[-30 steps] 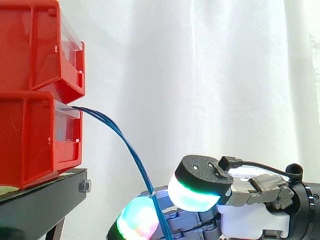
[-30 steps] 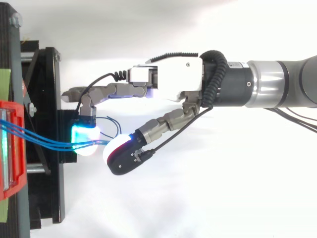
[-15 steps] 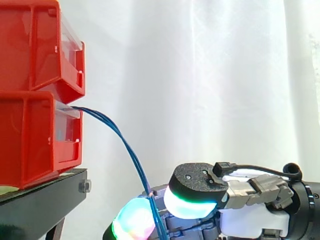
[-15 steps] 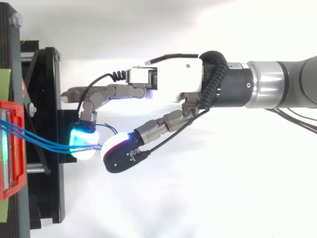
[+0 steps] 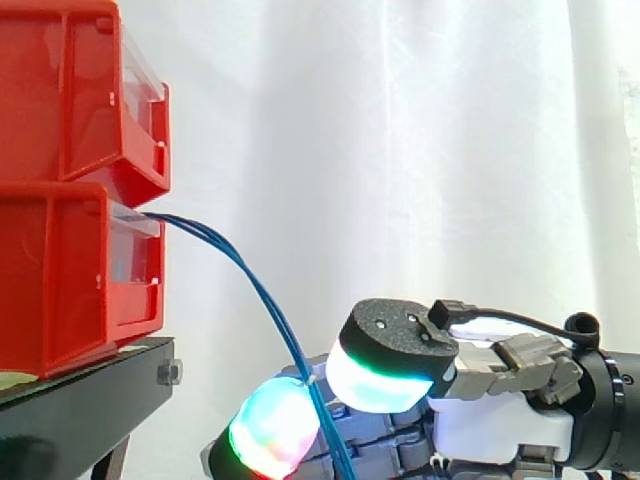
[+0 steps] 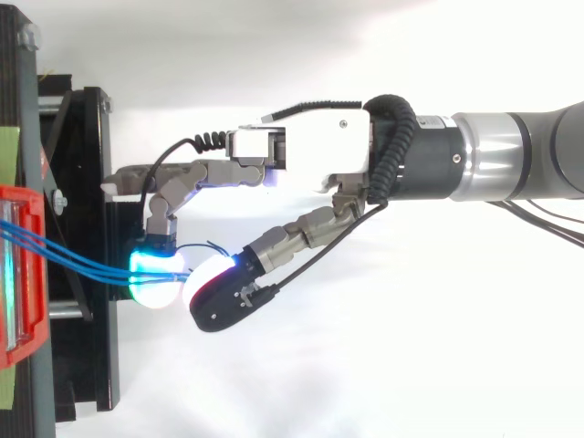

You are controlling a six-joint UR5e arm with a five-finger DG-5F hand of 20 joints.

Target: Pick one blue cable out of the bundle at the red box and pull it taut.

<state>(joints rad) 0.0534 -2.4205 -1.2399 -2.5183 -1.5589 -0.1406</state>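
Several blue cables [image 6: 78, 260], not one, apparently clamped between thumb and finger pad of the hand [image 6: 310, 155], sagging there from the lower red box [image 5: 70, 270]. Risks tautening the whole bundle, or slipping through the pads under a light pinch.

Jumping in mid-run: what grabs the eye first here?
The hand, reaching in from the right, its glowing pads pinching the blue cables just off the black stand. Those cables curve down to it from the lower red bin at the left, not yet taut.
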